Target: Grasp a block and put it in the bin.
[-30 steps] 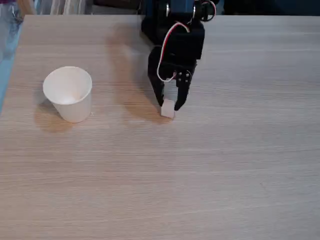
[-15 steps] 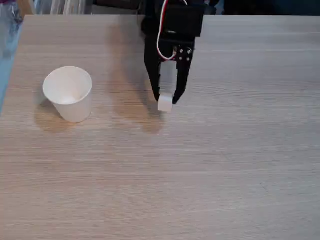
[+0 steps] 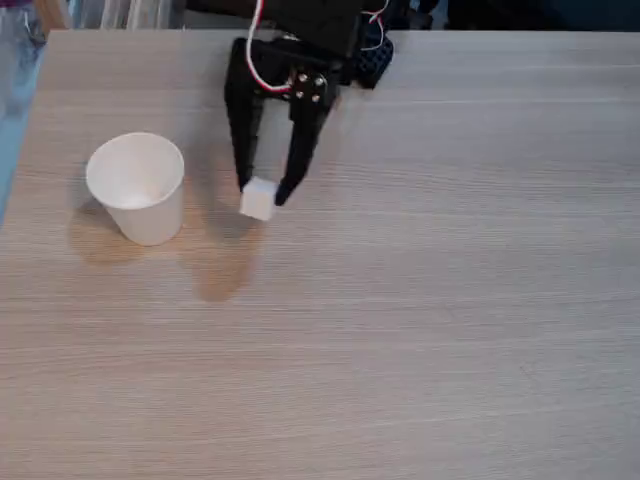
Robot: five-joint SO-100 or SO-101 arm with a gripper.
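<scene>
Small matte white cube block (image 3: pixel 258 198) is pinched at the black two-finger gripper (image 3: pixel 262 196) tips. Tapered white paper cup bin (image 3: pixel 137 188), left of gripper, is seen empty.

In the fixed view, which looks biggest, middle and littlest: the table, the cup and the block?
Largest to smallest:
1. The table
2. The cup
3. The block, pinched in the gripper jaws, though lifted slightly nearer the camera.

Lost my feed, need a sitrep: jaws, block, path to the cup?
Gripper shut on the block, block off the table. Cup upright to its left in the fixed view. Nothing between them.
</scene>
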